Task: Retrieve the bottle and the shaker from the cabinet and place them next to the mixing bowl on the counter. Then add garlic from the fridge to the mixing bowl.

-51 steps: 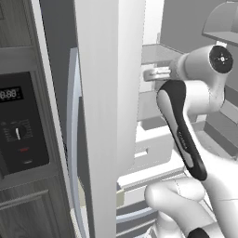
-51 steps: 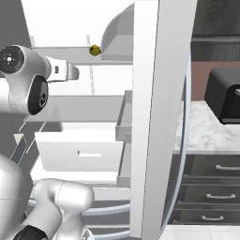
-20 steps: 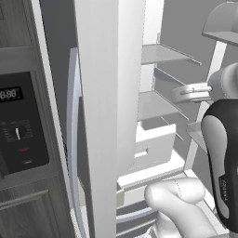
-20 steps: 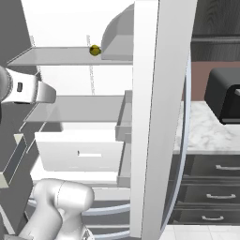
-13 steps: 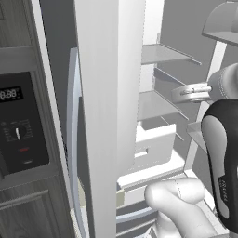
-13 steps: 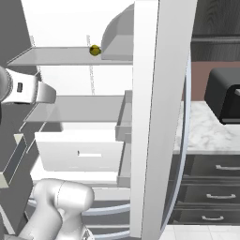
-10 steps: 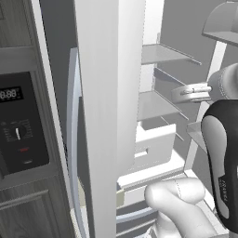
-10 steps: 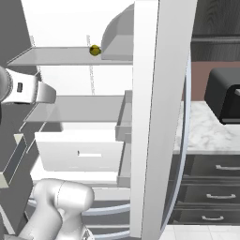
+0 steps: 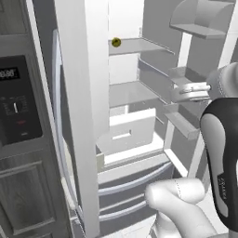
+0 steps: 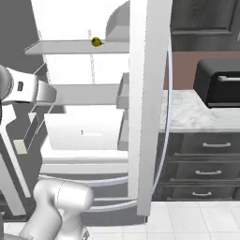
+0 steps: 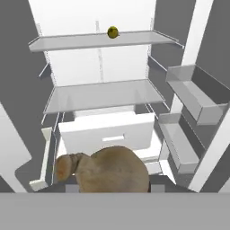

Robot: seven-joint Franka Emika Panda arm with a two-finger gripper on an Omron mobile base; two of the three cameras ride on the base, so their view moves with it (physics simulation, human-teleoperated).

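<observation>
A tan garlic (image 11: pixel 112 173) bulb sits low in the hand view, with my gripper (image 11: pixel 112 187) shut on it in front of the open fridge (image 11: pixel 103 96). From the left base view the gripper (image 9: pixel 183 93) hangs beside the right door's shelves, outside the compartment. The right base view has the gripper (image 10: pixel 50 96) at the left, level with the middle shelf. The bottle, the shaker and the mixing bowl are out of view.
A small yellow-green fruit (image 11: pixel 112 32) lies on the top fridge shelf. The open fridge door (image 10: pixel 147 93) stands edge-on between the fridge and a marble counter (image 10: pixel 197 117) with a black appliance (image 10: pixel 220 82). A wall oven panel (image 9: pixel 18 102) is at left.
The arm has drawn back out of the fridge shelves with the garlic in its grip. In the last second the whole picture shifted a little, so the base moved; the grip is unchanged.
</observation>
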